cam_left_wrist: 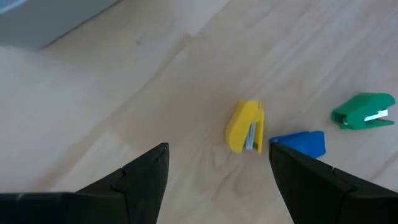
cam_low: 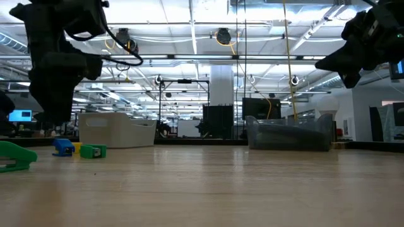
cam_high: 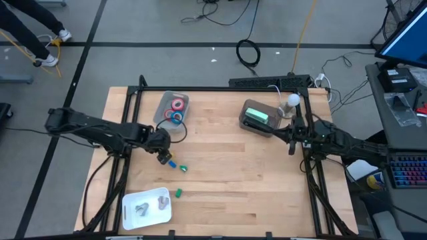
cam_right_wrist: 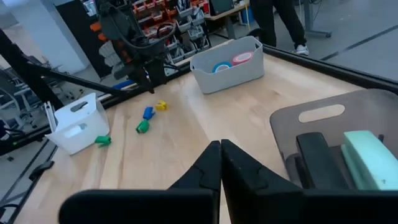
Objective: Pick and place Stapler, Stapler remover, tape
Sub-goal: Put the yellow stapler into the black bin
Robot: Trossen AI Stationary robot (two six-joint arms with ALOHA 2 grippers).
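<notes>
Red and blue tape rolls [cam_high: 176, 110] lie in a pale grey bin [cam_high: 162, 107] at the far left. A green stapler [cam_high: 255, 117] lies in a dark bin [cam_high: 244, 123] at the far right. Grey metal stapler removers [cam_high: 142, 210] lie in a white bin [cam_high: 159, 215] at the near left. My left gripper [cam_left_wrist: 219, 147] is open and points down above a small yellow piece [cam_left_wrist: 245, 127], with a blue piece [cam_left_wrist: 303, 143] and a green piece [cam_left_wrist: 364, 112] beside it on the table. My right gripper [cam_right_wrist: 221, 163] is shut, level, empty, beside the dark bin.
A second green piece [cam_high: 178, 193] lies on the bare wood between the left gripper and the white bin. The middle of the table [cam_high: 233, 173] is open wood. A black frame [cam_high: 220, 89] runs along the table's edges. A person's legs [cam_high: 40, 40] show beyond the far left corner.
</notes>
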